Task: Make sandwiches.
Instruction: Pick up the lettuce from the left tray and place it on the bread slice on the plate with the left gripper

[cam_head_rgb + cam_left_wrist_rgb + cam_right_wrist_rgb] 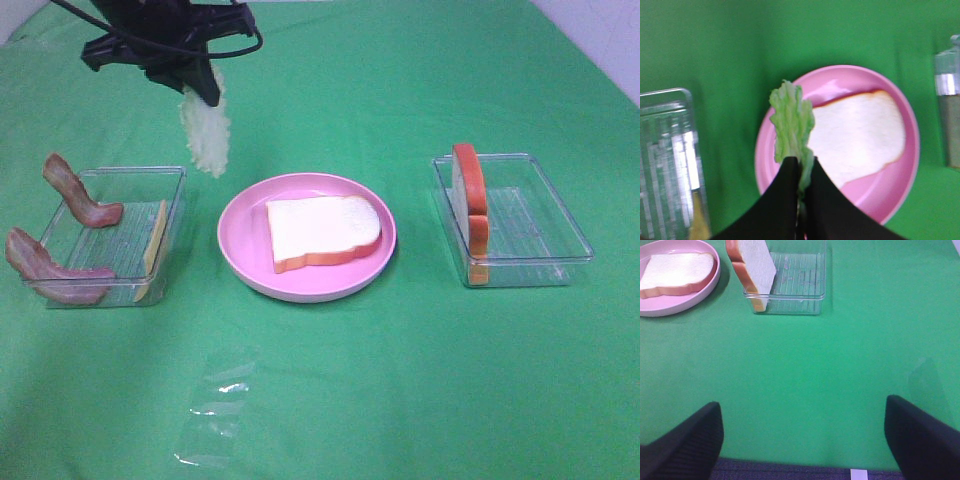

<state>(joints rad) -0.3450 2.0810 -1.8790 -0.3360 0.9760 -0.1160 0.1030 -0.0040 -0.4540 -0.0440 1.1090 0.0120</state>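
At the far left of the exterior high view, a clear tray sits on the green cloth. Two reddish-brown bacon strips are draped over its left wall, one toward the back and one toward the front. A yellow cheese slice stands on edge against its right wall.

In the upper left of the frame, just right of that tray's back corner, the left gripper points downward. Its black jaws are clenched on the top of a pale green lettuce leaf, which hangs down from them. The left wrist view shows the leaf dangling over the near rim of the plate, beside the bread.

In the centre lies a round pink plate. One white bread slice with an orange-brown crust lies flat on it and nothing is stacked on top, so this is the only layer of the sandwich so far. Below the plate, in the lower left of the frame, a piece of clear plastic film lies crumpled on the cloth.

At the right, a second clear tray holds upright bread leaning against its left wall. I cannot tell whether this is one slice or two. The rest of that tray is bare.

The right gripper appears only in its own wrist view. Its two dark jaws are spread wide with nothing between them, over bare cloth well apart from the second tray and the plate.
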